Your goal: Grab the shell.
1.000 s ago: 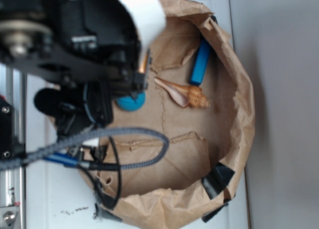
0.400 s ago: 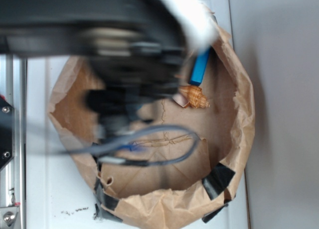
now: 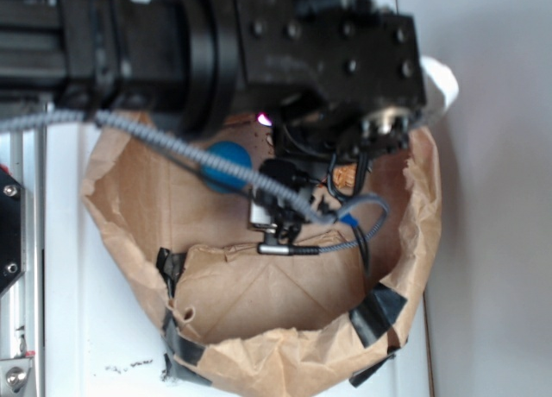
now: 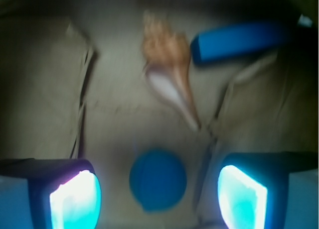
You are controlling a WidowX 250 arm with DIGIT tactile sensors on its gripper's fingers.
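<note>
In the wrist view the pincer (image 4: pixel 158 196) stands open and empty, its two glowing pads low in the picture with the ball (image 4: pixel 158 179) lying between them. The shell (image 4: pixel 169 72) lies beyond the ball, farther from the pincer, on the brown paper floor of the bag (image 3: pixel 414 267). Its long axis runs roughly away from the ball: the pointed tail ends nearest the ball, a little to the ball's right, and the knobbly spire points away. Past the ball and just right of the shell's spire lies the block (image 4: pixel 239 40), close to it. The reach, I judge, must go forward over the ball.
</note>
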